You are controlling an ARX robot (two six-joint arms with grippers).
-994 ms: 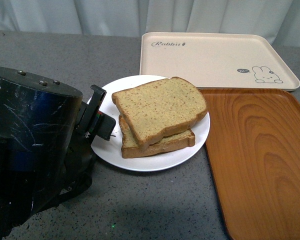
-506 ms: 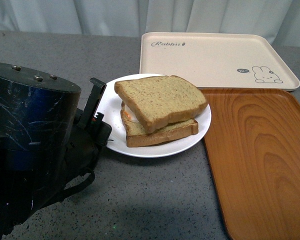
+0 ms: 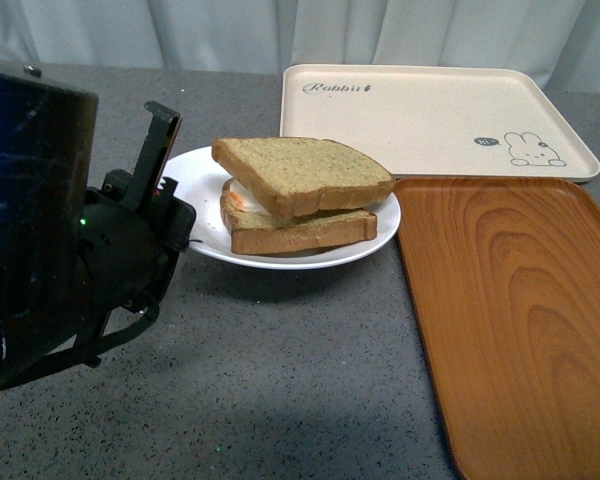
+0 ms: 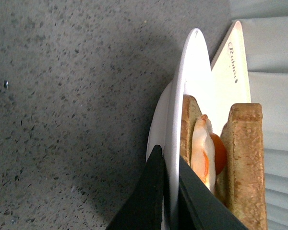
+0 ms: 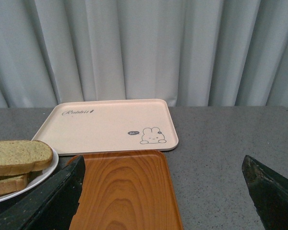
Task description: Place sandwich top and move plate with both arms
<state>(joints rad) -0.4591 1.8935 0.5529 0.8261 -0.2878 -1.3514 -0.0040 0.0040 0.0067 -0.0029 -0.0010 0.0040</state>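
Your sandwich top (image 3: 302, 172) already sits on the egg slice, so what's left is moving the plate (image 3: 205, 236) — it's off the grey tabletop near the wooden tray's (image 3: 510, 310) left edge, tilted. Your left gripper (image 4: 169, 196) pinches the plate's rim, one finger on each face. Your right gripper (image 5: 168, 191) is spread wide over the wooden tray — holding nothing.

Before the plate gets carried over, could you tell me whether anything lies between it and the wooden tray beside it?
Nothing visible does. The plate, gripped at its rim by the left gripper, sits right next to the wooden tray, whose surface is bare; only grey countertop separates them.
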